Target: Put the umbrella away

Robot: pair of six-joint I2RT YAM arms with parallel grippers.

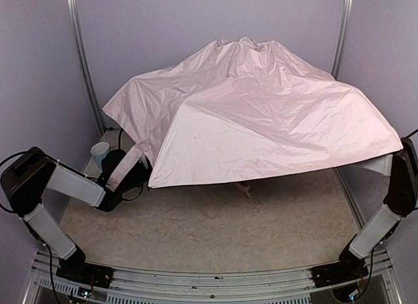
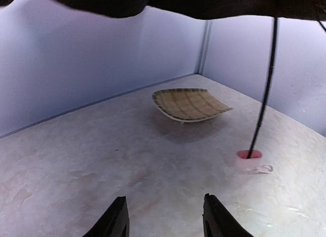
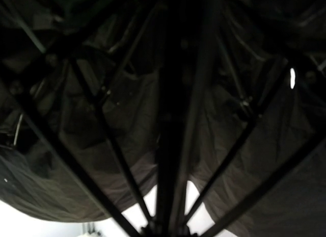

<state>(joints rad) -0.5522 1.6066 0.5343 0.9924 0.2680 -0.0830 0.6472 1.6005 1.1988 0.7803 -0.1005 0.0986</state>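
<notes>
The umbrella (image 1: 261, 114) stood wide open, its pink canopy spread over most of the table (image 1: 196, 232). Under it, the thin dark shaft (image 2: 265, 94) ran down to the small handle (image 2: 249, 159), which rested on the tabletop, well apart from the woven tray (image 2: 191, 104). The left gripper (image 2: 165, 216) hovered low with its fingers parted, holding nothing. The right gripper was high under the middle of the canopy, its camera showing only black lining and ribs, so I could not tell its state. A pale cup (image 1: 100, 152) sat at the far left.
</notes>
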